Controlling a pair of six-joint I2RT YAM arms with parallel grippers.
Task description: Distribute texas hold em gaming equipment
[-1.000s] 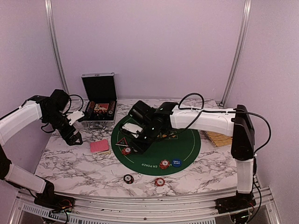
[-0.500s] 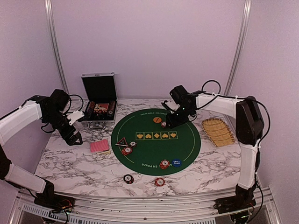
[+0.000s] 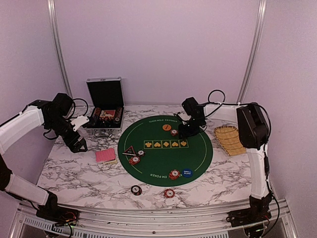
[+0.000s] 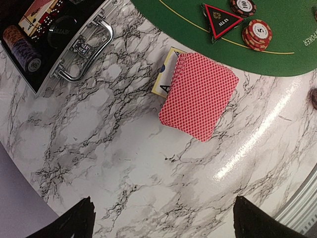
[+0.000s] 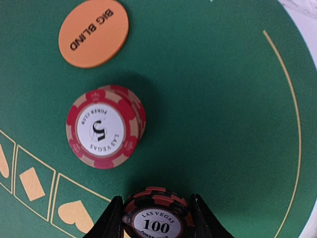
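Note:
My right gripper (image 5: pixel 157 215) is shut on a small stack of black 100 poker chips (image 5: pixel 158 208), low over the far side of the green poker mat (image 3: pixel 198 153). Just ahead of it stand a stack of red 5 chips (image 5: pixel 104 126) and the orange BIG BLIND disc (image 5: pixel 93 33). My left gripper (image 4: pixel 166 225) hangs open over bare marble, short of the pink-red-backed deck of cards (image 4: pixel 198 95). The triangular ALL IN marker (image 4: pixel 220 20) and red chips (image 4: pixel 256 34) lie at the mat's left edge. A blue disc (image 3: pixel 186 173) and red chips (image 3: pixel 174 174) sit at the near edge.
The open black case (image 3: pixel 105 111) holding more chips stands at the back left. A woven straw basket (image 3: pixel 230 140) lies right of the mat. Two chip stacks (image 3: pixel 136 190) (image 3: pixel 169 193) rest on the marble near the front edge.
My right arm swung from the mat's left side across to its far right side and came down beside the red chips with the black chips in its jaws. The left arm barely moved.

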